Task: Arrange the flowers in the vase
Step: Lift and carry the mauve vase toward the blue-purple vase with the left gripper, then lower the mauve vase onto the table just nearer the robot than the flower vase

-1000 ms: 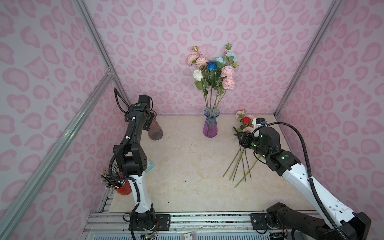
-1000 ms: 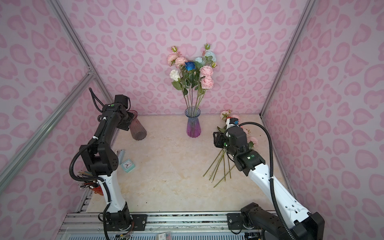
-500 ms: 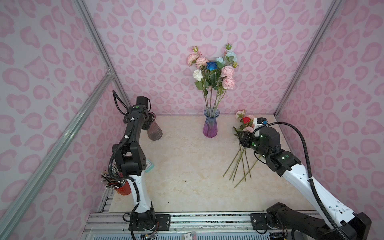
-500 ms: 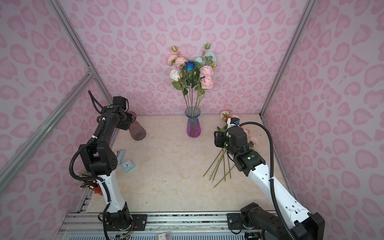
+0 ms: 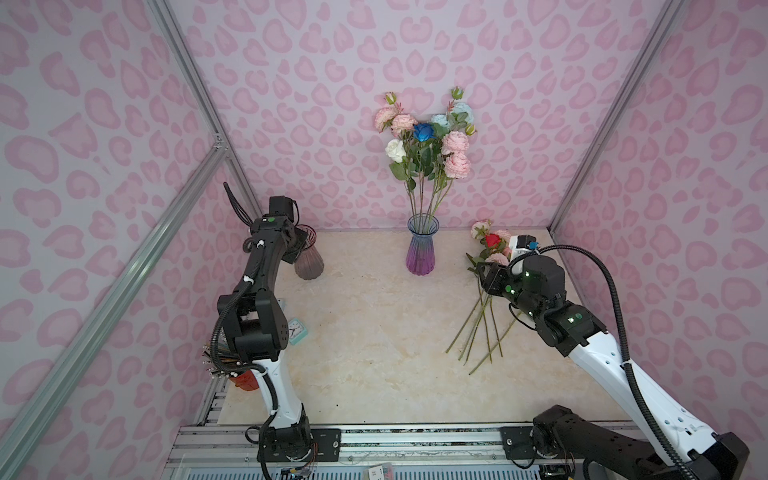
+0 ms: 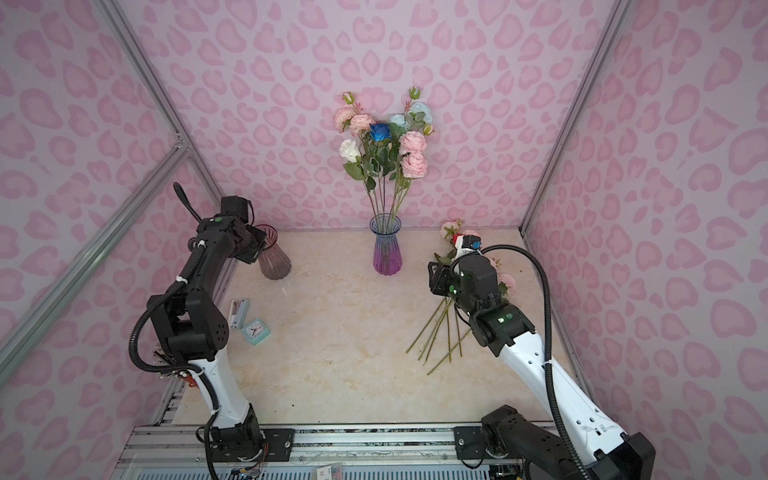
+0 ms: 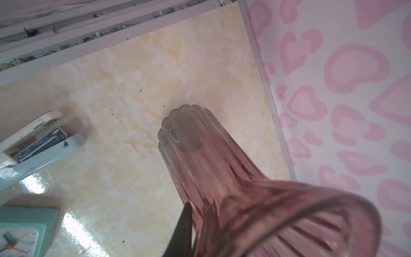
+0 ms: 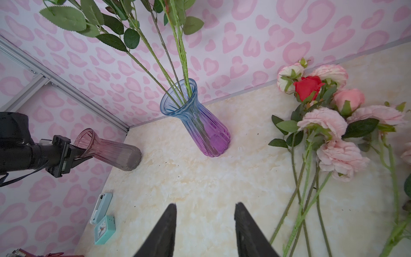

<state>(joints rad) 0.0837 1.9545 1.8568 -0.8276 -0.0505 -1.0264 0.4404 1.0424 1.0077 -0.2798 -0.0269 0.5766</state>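
Fetching the pink vase.
The left claw (image 8: 77, 153) pinches the pink vase (image 5: 309, 264) by its rim at the counter's (image 5: 365, 332) far-left corner; the blue-purple vase (image 5: 421, 257), mid-back, is part filled; the right claw (image 8: 205, 203), spread and empty, next needs one stem from the loose flowers (image 8: 322, 120) at the right edge.

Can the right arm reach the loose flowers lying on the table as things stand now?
Probably yes. The right gripper is open and empty, and the loose flowers lie uncovered on the table close beside it, with nothing standing between them.
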